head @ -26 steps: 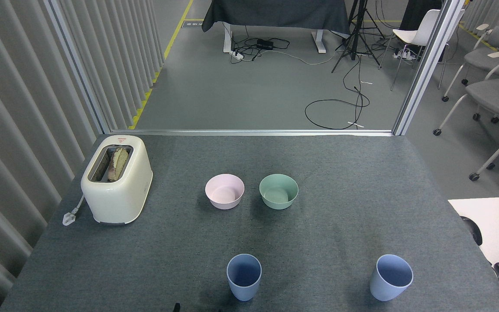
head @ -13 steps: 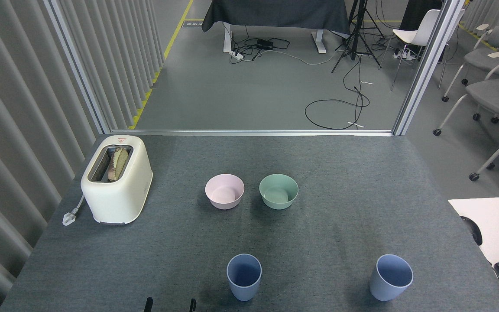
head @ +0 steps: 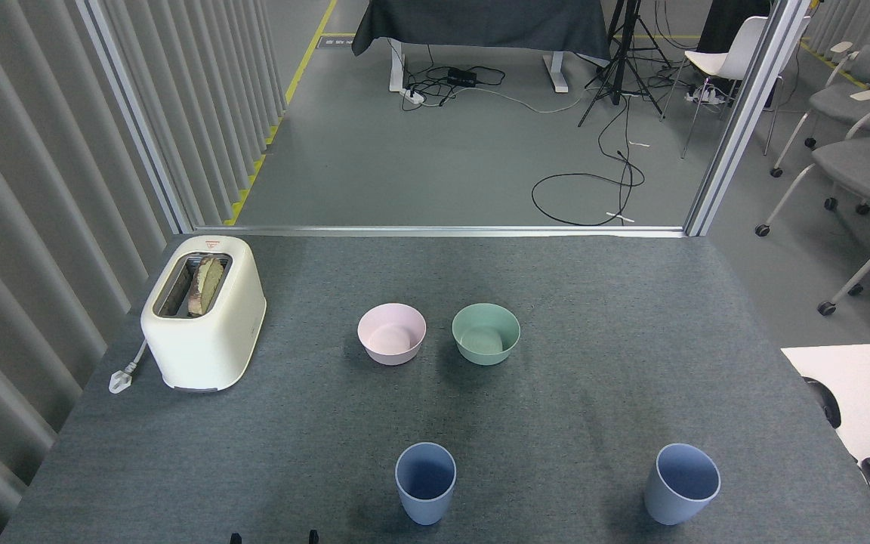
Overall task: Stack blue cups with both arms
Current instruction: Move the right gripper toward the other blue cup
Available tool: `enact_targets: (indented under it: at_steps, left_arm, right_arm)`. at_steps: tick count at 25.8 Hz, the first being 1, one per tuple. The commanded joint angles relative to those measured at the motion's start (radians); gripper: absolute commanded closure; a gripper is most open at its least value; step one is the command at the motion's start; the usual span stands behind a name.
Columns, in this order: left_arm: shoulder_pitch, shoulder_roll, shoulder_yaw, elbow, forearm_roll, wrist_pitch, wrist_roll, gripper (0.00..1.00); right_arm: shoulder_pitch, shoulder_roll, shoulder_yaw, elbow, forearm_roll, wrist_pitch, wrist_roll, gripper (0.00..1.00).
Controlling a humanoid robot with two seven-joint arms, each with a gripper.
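Two blue cups (head: 425,482) (head: 681,483) upright, well apart on grey table (head: 593,408).
Left hand (head: 272,538): only two dark fingertips at bottom edge, grip unreadable; right hand unseen.

two dark fingertips (head: 236,538) at bottom edge

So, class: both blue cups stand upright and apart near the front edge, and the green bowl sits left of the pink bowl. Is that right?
Not quite. The head view shows the green bowl to the right of the pink bowl, not the left. The rest holds: the left blue cup and the right blue cup stand upright and apart near the front edge.
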Motion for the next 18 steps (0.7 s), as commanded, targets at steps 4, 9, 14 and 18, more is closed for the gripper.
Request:
enact_targets:
  at_steps: [4, 9, 14, 18]
  left_arm:
    - [0.007, -0.003, 0.002, 0.0, 0.001, 0.003, -0.006, 0.0]
    - [0.015, -0.006, 0.002, 0.0, 0.001, 0.003, -0.006, 0.0]
    - [0.015, -0.005, 0.009, 0.002, -0.001, 0.003, -0.007, 0.0]
    - [0.015, -0.005, 0.02, 0.002, 0.001, 0.003, -0.007, 0.0]
  right_arm:
    - [-0.038, -0.007, -0.006, 0.014, -0.004, 0.001, -0.001, 0.0]
    - [-0.061, -0.022, -0.068, 0.025, -0.005, -0.003, -0.001, 0.0]
    - [-0.067, -0.039, -0.069, 0.035, -0.007, -0.005, -0.017, 0.0]
    - [-0.091, -0.047, -0.069, 0.058, -0.007, -0.006, -0.021, 0.0]
